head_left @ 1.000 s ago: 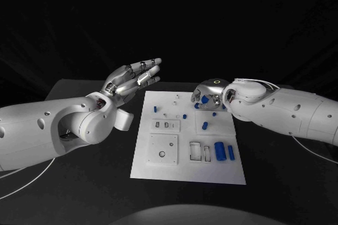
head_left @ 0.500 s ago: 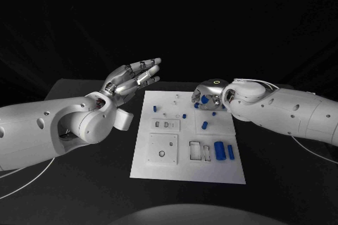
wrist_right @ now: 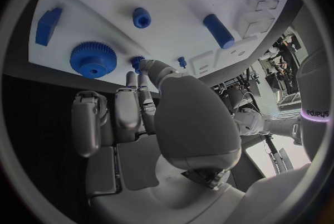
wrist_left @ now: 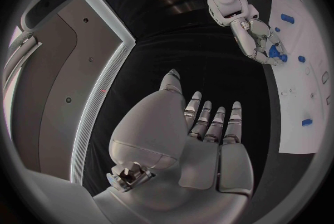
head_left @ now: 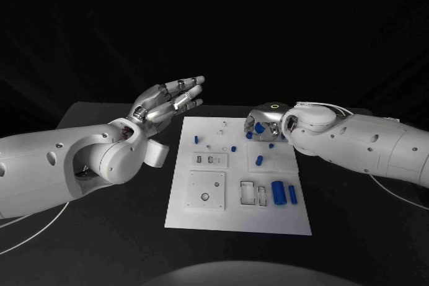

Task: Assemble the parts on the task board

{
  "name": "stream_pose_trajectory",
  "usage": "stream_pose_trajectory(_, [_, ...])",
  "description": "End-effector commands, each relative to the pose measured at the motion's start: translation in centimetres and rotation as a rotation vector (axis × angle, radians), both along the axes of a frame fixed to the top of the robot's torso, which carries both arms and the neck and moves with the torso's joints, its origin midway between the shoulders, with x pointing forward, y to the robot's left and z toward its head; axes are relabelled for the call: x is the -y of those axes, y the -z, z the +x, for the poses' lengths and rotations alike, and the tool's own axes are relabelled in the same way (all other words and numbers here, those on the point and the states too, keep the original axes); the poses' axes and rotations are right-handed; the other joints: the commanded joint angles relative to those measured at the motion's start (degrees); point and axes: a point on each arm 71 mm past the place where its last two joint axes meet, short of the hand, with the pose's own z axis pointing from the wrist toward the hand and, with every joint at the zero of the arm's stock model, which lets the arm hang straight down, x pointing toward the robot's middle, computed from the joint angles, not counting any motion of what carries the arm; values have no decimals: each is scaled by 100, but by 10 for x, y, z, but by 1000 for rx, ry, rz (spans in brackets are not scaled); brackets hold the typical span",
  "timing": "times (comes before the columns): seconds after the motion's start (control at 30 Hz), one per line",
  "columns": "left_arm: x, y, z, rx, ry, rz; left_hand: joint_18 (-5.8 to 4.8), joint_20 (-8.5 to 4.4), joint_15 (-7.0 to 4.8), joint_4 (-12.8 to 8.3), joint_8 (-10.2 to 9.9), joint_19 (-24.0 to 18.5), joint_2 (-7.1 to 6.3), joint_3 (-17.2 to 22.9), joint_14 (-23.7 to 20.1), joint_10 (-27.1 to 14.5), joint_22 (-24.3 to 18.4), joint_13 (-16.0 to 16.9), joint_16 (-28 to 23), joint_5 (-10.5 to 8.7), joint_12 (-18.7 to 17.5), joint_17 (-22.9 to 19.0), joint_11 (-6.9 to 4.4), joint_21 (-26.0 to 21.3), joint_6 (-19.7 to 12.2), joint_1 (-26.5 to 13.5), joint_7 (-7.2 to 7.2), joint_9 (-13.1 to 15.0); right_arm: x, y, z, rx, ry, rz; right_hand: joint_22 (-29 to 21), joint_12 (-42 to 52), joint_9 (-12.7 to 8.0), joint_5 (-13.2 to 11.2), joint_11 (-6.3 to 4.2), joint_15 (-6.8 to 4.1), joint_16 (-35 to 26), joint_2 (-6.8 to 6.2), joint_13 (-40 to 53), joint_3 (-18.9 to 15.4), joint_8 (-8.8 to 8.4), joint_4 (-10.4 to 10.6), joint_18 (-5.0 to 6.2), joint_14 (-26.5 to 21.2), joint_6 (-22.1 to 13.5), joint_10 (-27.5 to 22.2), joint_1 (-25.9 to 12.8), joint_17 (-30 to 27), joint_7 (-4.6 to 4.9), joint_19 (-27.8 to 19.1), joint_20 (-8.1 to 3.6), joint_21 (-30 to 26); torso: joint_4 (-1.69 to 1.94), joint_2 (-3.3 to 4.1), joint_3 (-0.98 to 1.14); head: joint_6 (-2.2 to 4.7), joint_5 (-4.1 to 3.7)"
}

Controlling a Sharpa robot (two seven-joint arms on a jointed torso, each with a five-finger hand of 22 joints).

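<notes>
The white task board lies in the middle of the table with several blue parts on it. My right hand hovers low over the board's far right corner. There its thumb and a fingertip pinch a small toothed blue part right at the board's surface. Beside that part sit a blue gear, a blue block, a short cylinder and a peg. Two blue cylinders lie at the near right. My left hand is raised left of the board, fingers straight and apart, holding nothing.
White recessed sockets take up the board's near left half. A small white housing sticks out from my left forearm. The black table extends around the board on all sides.
My right hand has stayed low over the far right corner of the board. The left hand and the loose parts have not moved.
</notes>
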Motion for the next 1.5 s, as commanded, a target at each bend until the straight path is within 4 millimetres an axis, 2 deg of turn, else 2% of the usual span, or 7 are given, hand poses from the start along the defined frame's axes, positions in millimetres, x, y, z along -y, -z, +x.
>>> stream_pose_trajectory(0.03, [3, -1, -1, 5, 24, -7, -70, 4, 15, 2, 27, 26, 16, 7, 24, 3, 7, 6, 25, 28, 23, 6, 51, 27, 38, 54, 14, 8, 0, 3, 0, -9, 1, -21, 473, 20, 7, 26, 8, -9, -38, 0, 6, 39, 22, -5, 94, -39, 50, 48, 51, -21, 0, -50, -5, -43, 2, 3, 0, -6, -4])
stream_pose_trajectory(0.57, [3, 0, 0, -1, 27, -4, -83, 3, -4, 4, 51, 27, 27, 9, 22, 23, 5, 10, 31, 53, 54, 5, 82, 30, 126, 87, 39, 17, -1, 9, 0, -13, 3, -21, 451, 17, 51, -166, -2, -13, -76, 21, 10, 51, 47, -24, 102, -70, 75, 105, -4, -89, -6, -80, -12, -72, 4, 3, -2, -48, 10])
stream_pose_trajectory(0.93, [2, 0, -1, -3, 25, -3, -89, 3, -7, 4, 65, 29, 35, 10, 25, 33, 5, 11, 37, 60, 70, 6, 96, 33, 168, 101, 51, 22, -2, 7, 0, 8, 2, -5, 486, 87, 144, -245, -49, -48, -69, 123, 39, 104, 155, -104, 96, -43, 241, 367, 54, -62, 10, -53, -40, -65, 4, 3, 0, -72, 30])
stream_pose_trajectory(1.27, [-1, 0, -2, -5, 17, -1, -92, 3, -8, 4, 72, 32, 39, 10, 30, 40, 6, 12, 43, 65, 80, 7, 103, 35, 187, 109, 57, 24, -1, 1, -1, 46, -9, 30, 527, 153, 261, -308, -65, -65, -79, 192, 59, 85, 287, -180, 87, -2, 453, 764, 102, -66, 58, -13, -66, -54, 3, 2, -4, -74, 76])
stream_pose_trajectory(1.5, [-2, 0, -2, -6, 13, 1, -96, 3, -8, 4, 80, 37, 44, 11, 37, 49, 7, 14, 52, 69, 97, 9, 109, 39, 211, 119, 62, 27, -8, -16, -1, 68, -21, 44, 506, 120, 286, -366, -57, -54, -116, 177, 44, 50, 301, -171, 93, -15, 478, 821, 67, -133, 69, -31, -59, -76, 0, 2, -2, -79, 96])
